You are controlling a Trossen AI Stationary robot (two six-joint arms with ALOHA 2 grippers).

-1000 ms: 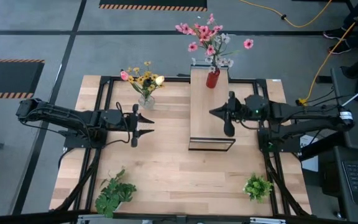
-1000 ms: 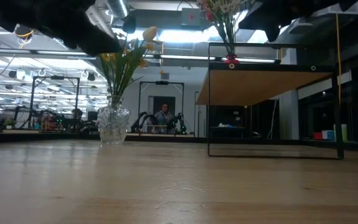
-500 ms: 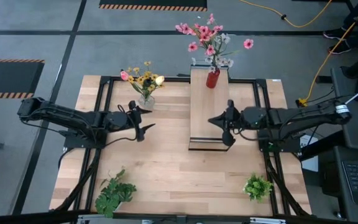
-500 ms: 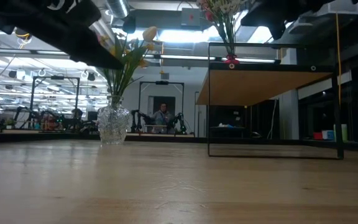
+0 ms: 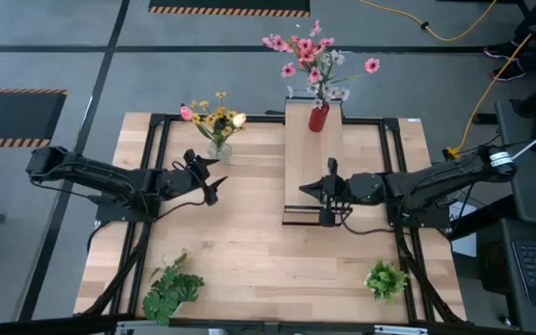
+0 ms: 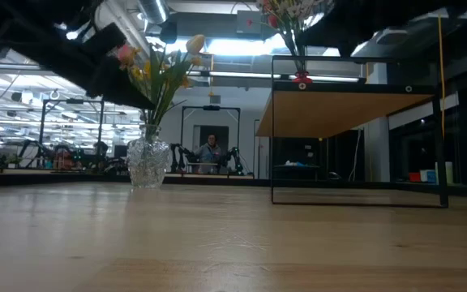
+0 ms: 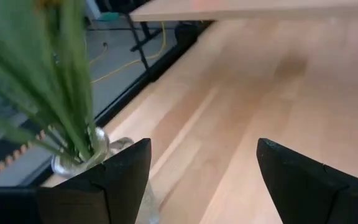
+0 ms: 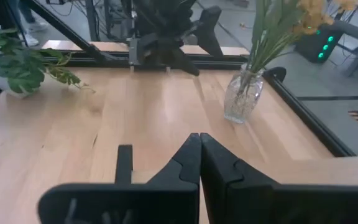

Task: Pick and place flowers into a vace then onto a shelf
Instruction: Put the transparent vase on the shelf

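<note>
Left gripper point(image 5: 208, 179) has fingers point(image 7: 110, 180) spread wide apart, nothing between them, hovering just beside the vace point(image 5: 219, 151) at the table's point(image 5: 249, 251) far-left area. The vace stands upright on the tabletop holding the flowers point(image 5: 214, 118): yellow daisies, a pink tulip, green stems. Right gripper point(image 5: 327, 197) has fingers point(image 8: 194, 168) pressed together, empty, over the near end of the shelf point(image 5: 311, 163). A red cylinder point(image 5: 318, 117) with pink blossoms point(image 5: 310, 51) sits on the shelf's far end. Two leafy green bunches point(image 5: 169, 288) lie near the table's front edge.
</note>
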